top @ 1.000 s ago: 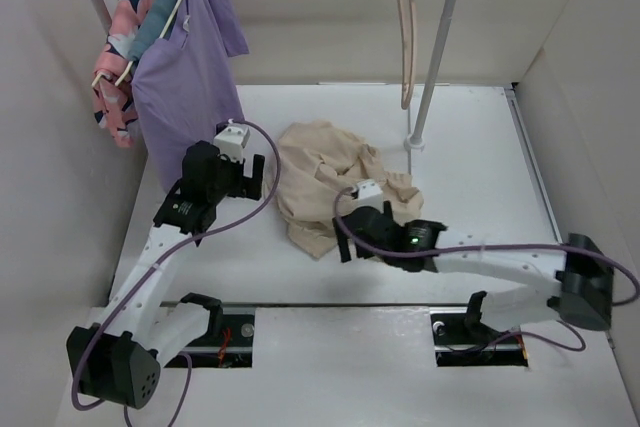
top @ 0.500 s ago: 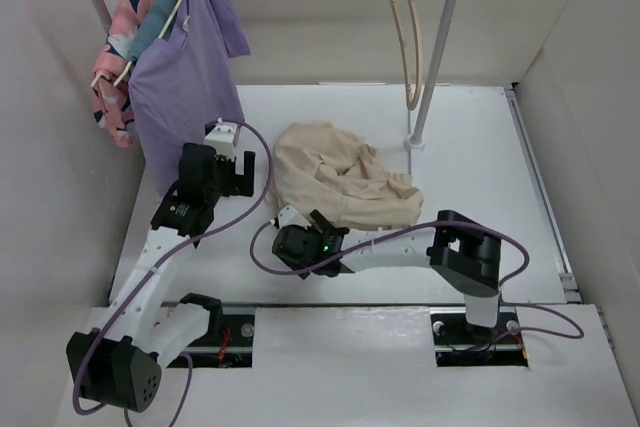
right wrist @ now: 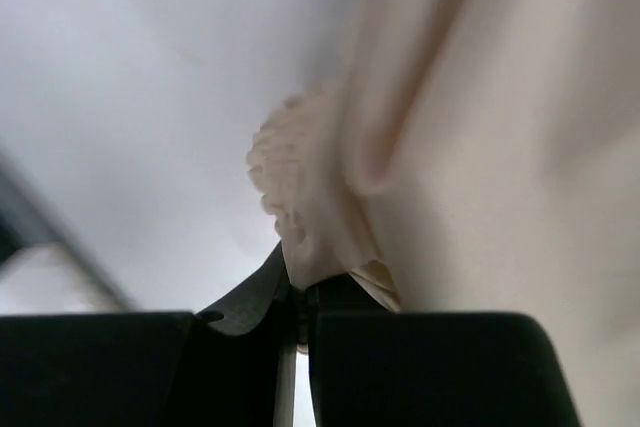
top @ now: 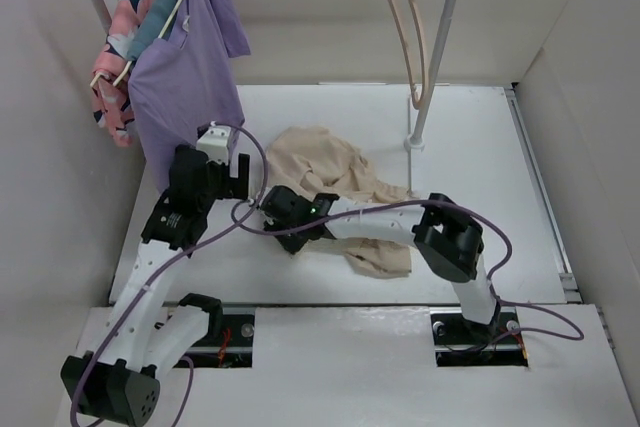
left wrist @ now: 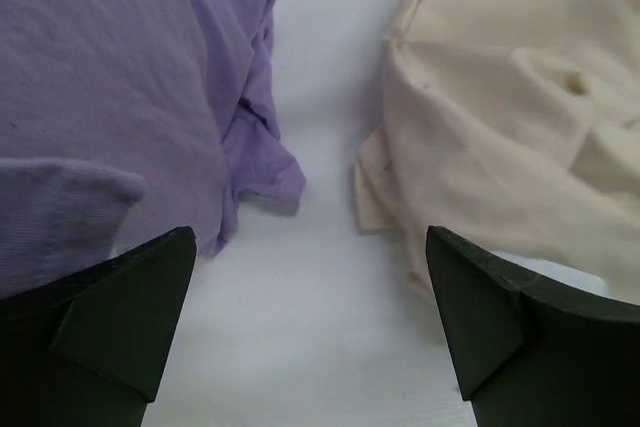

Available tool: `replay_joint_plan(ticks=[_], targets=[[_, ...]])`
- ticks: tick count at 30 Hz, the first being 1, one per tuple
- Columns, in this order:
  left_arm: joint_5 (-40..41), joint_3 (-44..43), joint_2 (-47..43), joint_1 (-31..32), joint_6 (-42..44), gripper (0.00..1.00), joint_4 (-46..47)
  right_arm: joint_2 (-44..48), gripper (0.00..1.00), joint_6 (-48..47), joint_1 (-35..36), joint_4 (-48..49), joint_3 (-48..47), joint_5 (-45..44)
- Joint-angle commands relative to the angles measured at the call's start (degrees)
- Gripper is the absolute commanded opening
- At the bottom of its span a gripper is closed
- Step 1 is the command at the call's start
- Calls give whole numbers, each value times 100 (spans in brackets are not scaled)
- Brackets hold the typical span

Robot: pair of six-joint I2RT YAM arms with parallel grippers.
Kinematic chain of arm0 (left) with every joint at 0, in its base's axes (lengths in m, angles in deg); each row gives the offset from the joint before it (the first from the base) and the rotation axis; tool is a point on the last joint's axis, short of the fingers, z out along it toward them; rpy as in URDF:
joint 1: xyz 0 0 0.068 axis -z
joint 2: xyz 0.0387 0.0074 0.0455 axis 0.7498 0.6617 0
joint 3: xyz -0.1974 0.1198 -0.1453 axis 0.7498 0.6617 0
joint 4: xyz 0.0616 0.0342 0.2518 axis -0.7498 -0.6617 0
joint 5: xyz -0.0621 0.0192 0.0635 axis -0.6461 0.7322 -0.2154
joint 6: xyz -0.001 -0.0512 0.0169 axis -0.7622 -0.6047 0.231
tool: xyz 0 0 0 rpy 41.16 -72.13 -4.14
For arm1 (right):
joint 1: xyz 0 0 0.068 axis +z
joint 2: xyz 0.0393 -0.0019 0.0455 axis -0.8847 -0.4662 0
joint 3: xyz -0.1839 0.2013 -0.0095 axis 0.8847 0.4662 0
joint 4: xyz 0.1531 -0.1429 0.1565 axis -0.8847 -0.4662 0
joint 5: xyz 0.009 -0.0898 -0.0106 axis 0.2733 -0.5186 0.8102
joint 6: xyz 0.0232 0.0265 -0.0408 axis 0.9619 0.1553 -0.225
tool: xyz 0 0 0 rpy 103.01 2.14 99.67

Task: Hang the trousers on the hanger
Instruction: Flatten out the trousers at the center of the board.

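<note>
The beige trousers lie crumpled mid-table, with a fold trailing toward the near right. My right gripper sits at their near-left edge, shut on a bunched edge of the trousers; its own view shows the jaws pinching that cloth. My left gripper stands open just left of the trousers, nothing between its fingers, with the trousers ahead to its right. The pale pink hanger hangs bare from the rail at the back right.
A purple shirt hangs at the back left, its hem on the table right before my left gripper. A pink patterned garment hangs to its left. The rack's pole and foot stand behind the trousers. White walls enclose the table.
My right arm swept left along the trousers' near side and its gripper went from open to shut on their edge, shifting the cloth. The left arm edged back slightly. The hanger swung a little.
</note>
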Motion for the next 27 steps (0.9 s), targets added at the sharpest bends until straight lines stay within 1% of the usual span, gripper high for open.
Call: replay_joint_plan(ticks=[1,2,3,4,5,6,7,8,9,10,11,12,13,14,15,16,18,19,21,22,23,25,26,27], targets=[[-547,-694,-300,-29,94,99,-171,188,0,-23,-227,434,-1626,1481],[-837,-1157,-300,-29,199,99,-346,83,0,187,-315,574,-1990,1700],[-1388,-1370,-370,-29,200,97,-400,4,0,345,-386,715,-2350,1911],[-1654,-1564,-371,-29,304,95,-400,-101,0,538,-526,881,-3033,2174],[-1883,-1879,-423,-29,392,94,-453,-181,0,958,-527,953,-3292,2177],[-2173,-2013,-423,-29,463,94,-453,-182,0,1154,-605,1040,-3425,2125],[-2271,-2214,-476,-29,464,92,-514,106,0,1486,-606,1363,-3235,1942],[-2333,-2286,-476,-29,516,92,-515,108,0,1490,-684,1549,-2954,1792],[-2395,-2339,-476,-29,516,92,-515,604,0,1855,-685,1716,-2569,1590],[-2517,-2339,-476,-29,516,91,-567,888,0,2068,-790,1892,-2121,1423],[-2605,-2339,-476,-29,586,91,-567,1187,0,2287,-965,2164,-1107,1125],[-2676,-2339,-407,-29,587,90,-620,1790,0,2498,-1079,2271,-575,1001],[-2738,-2339,-293,-29,639,89,-707,2074,0,2909,-1194,2333,-74,878],[-2860,-2270,-213,-29,700,88,-760,2338,0,3113,-1334,2333,418,711],[-2861,-2269,-117,-29,701,85,-848,2585,0,3316,-1631,2333,1320,657],[-2948,-2208,119,40,788,82,-1057,3057,0,3701,-1791,2333,1746,657],[-3019,-2207,401,190,972,80,-1322,3525,0,3984,-2072,2333,2503,526],[-3019,-2147,699,312,1260,79,-1610,3980,0,4081,-2239,2333,3107,446],[-2722,-2015,990,743,1552,79,-1876,4422,0,4380,-2407,2333,3603,315],[-2599,-1953,1131,910,1693,79,-2007,4641,0,4494,-2556,2333,4031,314],[-2502,-1796,1445,1303,1929,79,-2244,5018,0,4643,-2627,2333,4210,314],[-2238,-1611,1755,1788,2071,80,-2386,5354,0,4714,-2811,2255,4509,130],[-2168,-1444,2043,2051,2124,82,-2387,5660,0,4776,-2899,2158,4719,60],[-2097,-1391,2168,2593,2125,84,-2387,5811,0,4977,-3004,2027,4817,-2]])
